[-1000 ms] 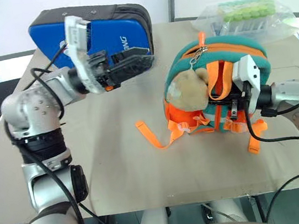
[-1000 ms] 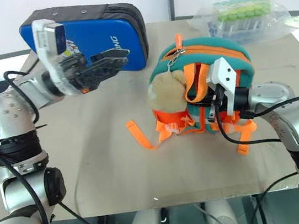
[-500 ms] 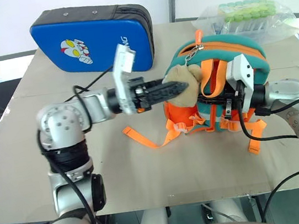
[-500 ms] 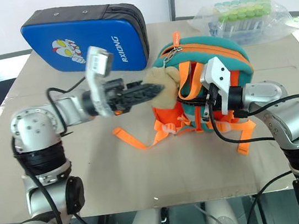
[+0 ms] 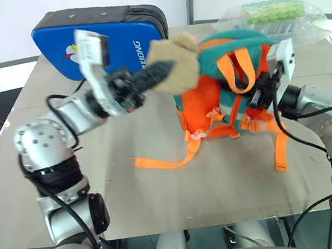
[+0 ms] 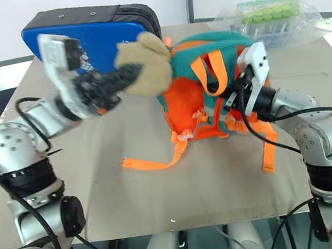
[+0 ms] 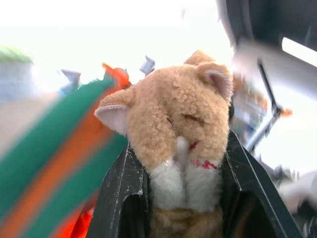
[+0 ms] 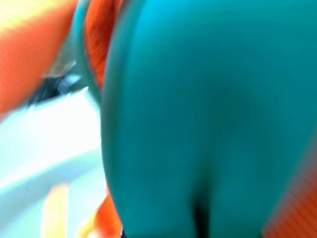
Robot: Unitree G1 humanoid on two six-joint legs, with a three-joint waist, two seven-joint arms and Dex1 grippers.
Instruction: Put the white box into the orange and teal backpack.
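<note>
The orange and teal backpack (image 5: 199,102) stands tipped up on the table, held between both arms. My left gripper (image 5: 161,71) is shut on its tan plush bear head (image 5: 180,65), which is stretched up and to the left. In the left wrist view the bear head (image 7: 178,134) sits squeezed between the black fingers (image 7: 121,198). My right gripper (image 5: 263,95) is shut on the backpack's right side, by the orange handle loop (image 5: 237,71). Teal fabric (image 8: 198,114) lies close against the right wrist camera. The white box is out of view.
A big blue padded case (image 5: 129,40) stands at the back left of the table (image 5: 163,190). A clear bag of green-capped tubes (image 5: 274,13) lies at the back right. Loose orange straps (image 5: 159,162) trail toward the front.
My left gripper swung from beside the blue case to the bear head, shut on it and pulled it up and left. The backpack tipped upward as my right gripper rose with it.
</note>
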